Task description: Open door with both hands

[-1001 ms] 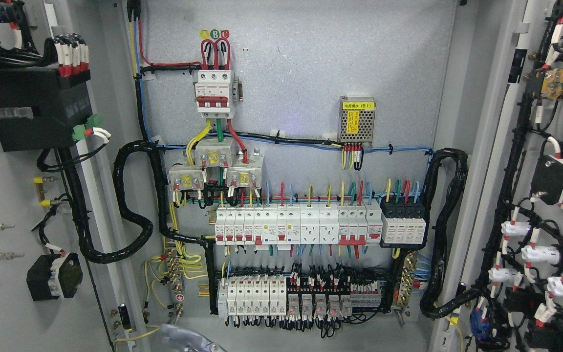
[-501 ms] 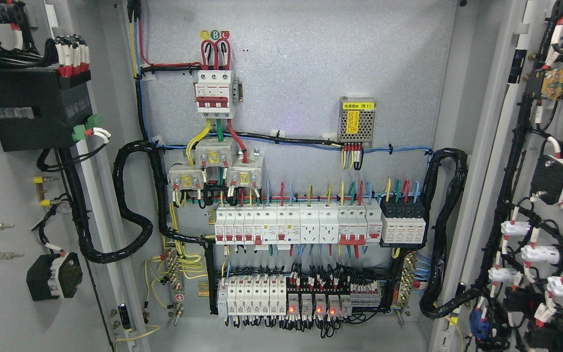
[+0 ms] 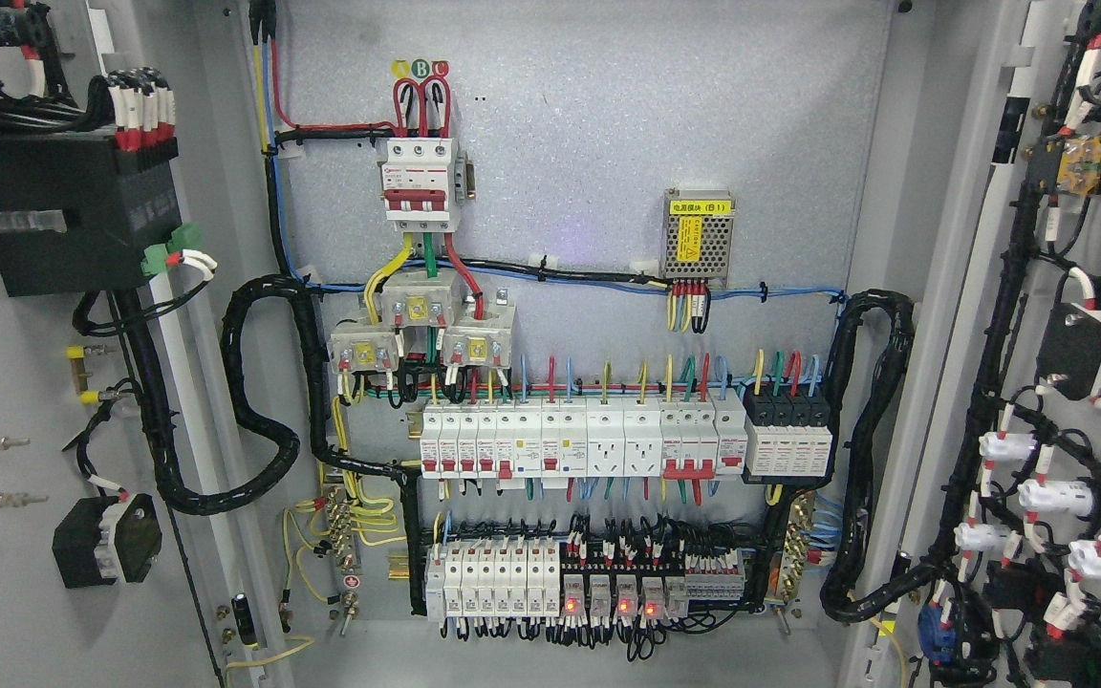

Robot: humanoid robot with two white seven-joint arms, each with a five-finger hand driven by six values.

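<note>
Both cabinet doors stand swung wide open. The left door fills the picture's left side, its inner face carrying a black box and wired parts. The right door fills the right side, its inner face lined with black cable looms and white components. Between them the grey back panel of the cabinet is fully exposed. Neither of my hands nor either arm shows anywhere in the head view.
On the back panel sit a red-and-white main breaker, a perforated metal power supply, a row of white breakers and a lower row of relays with red lights. Thick black cable looms curve down both sides.
One second ago a grey metallic hand showed at the bottom edge left of the middle. It has dropped out of view. The doors and the cabinet's contents have not moved.
</note>
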